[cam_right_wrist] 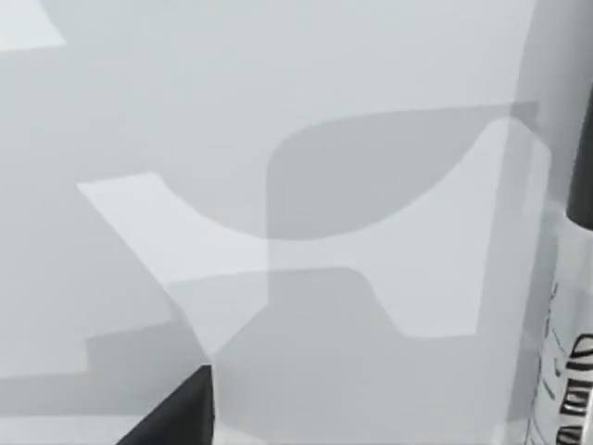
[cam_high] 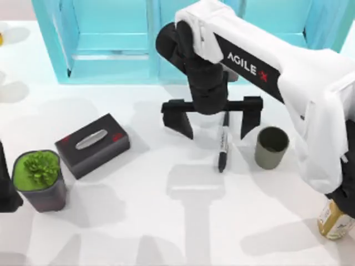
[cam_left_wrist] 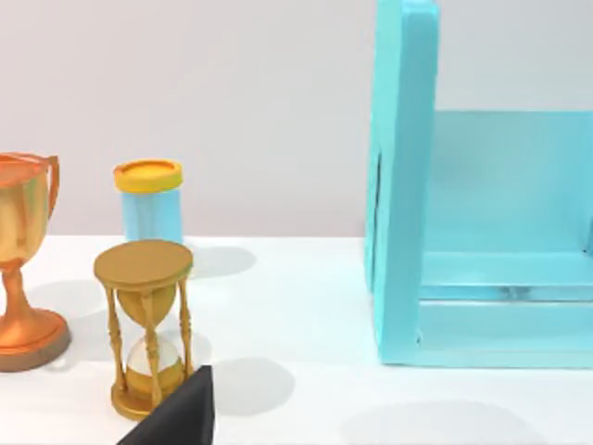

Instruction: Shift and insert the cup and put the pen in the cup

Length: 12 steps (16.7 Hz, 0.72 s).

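Observation:
The pen (cam_high: 223, 145), black with a white label band, lies flat on the white table (cam_high: 166, 221), pointing away from the front edge. My right gripper (cam_high: 217, 128) hovers over its far half, open wide, with one finger on each side of it and nothing held. The olive-grey cup (cam_high: 271, 147) stands upright just right of the pen and of the right-hand finger. In the right wrist view the pen (cam_right_wrist: 567, 371) runs along one edge, and one dark fingertip (cam_right_wrist: 181, 415) shows over the table. My left arm (cam_high: 6, 185) is parked at the table's left edge.
A dark tissue box (cam_high: 92, 145) and a dark pot with a green plant (cam_high: 39, 180) sit at the left. A cyan shelf (cam_high: 111, 44) spans the back. A yellow bottle (cam_high: 334, 220) stands front right. The left wrist view shows an hourglass (cam_left_wrist: 146, 324), a trophy (cam_left_wrist: 23, 269) and a yellow-lidded jar (cam_left_wrist: 150, 202).

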Tool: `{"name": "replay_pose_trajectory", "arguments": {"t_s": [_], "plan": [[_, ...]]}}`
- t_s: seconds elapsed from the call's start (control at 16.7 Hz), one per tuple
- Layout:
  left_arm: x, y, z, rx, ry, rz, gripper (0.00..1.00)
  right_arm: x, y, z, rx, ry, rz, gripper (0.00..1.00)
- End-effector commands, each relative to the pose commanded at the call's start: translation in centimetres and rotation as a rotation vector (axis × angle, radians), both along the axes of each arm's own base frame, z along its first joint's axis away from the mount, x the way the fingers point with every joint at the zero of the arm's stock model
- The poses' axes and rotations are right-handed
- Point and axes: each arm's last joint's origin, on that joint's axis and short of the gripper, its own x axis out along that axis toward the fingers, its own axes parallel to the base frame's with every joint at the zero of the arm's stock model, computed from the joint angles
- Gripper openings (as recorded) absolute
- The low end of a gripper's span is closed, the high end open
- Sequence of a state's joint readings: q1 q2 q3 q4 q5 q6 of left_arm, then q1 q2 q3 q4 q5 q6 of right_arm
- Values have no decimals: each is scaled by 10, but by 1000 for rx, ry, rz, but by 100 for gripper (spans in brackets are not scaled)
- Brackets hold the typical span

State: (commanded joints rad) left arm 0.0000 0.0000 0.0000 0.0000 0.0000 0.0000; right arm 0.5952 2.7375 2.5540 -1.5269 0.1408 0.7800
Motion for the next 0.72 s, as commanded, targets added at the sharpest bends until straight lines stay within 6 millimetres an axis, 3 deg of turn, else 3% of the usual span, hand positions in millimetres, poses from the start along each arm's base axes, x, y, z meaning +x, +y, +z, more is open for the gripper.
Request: {"name": "replay_pose_trajectory", "arguments": {"t_s": [0.72], "plan": [[0, 0, 0, 0, 0, 0, 100, -14, -16, -35, 0, 0, 0, 100]]}}
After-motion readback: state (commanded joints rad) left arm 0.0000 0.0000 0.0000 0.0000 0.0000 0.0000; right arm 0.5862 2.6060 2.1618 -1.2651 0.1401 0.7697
